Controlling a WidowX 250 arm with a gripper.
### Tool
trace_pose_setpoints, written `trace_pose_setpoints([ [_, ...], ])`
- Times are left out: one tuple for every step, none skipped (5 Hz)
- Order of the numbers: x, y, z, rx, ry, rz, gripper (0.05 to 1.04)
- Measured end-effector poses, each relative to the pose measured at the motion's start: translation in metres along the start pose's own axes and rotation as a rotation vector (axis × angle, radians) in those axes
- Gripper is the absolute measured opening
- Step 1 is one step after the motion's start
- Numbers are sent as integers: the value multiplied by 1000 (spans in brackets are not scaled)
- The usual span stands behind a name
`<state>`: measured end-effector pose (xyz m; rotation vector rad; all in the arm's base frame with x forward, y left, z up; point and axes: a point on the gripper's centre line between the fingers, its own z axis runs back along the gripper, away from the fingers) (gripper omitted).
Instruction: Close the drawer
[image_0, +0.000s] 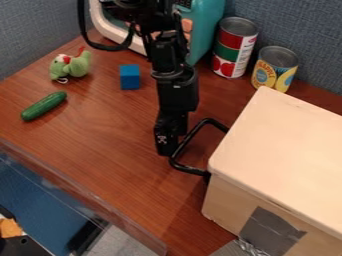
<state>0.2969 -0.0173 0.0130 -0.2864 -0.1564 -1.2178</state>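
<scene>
Work at the drawer box (227, 202), at the right of the frame, with its black handle (190, 170) jutting leftwards to near the middle. Judging by the lid (284, 145) reaching close to the handle's roots, probably shut already or almost so; hard to be certain, with the drawer front hidden under the lid's edge at this slant.

Tool (166, 146) pointing down near the middle of the frame, just beside the handle's outer bend and perhaps touching; cannot tell whether open or closed. Most likely no need of a grip here, only of a steady push.

Keep low, level with the handle, and press towards the lower right, in line with the box's long edge. Aim for the centre of the outer bar rather than an end, to avoid skewing the drawer and jamming it. Go gently, ready to stop at the first firm resistance; push on beyond that and risk sliding the whole box across the counter (110, 145). Beware of riding up over the bar or hooking inside the loop, for fear of dragging the drawer open on leaving. Once flush, back off straight to the left before lifting, well short of the blue block (129, 77) at upper left.
</scene>
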Motion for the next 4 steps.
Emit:
trace_pose_setpoints([
  [-24,10,13,42,31,158,999],
  [-65,25,58,135,100,415,999],
  [-106,21,96,208,107,648,999],
  [-152,11,131,280,56,846,999],
])
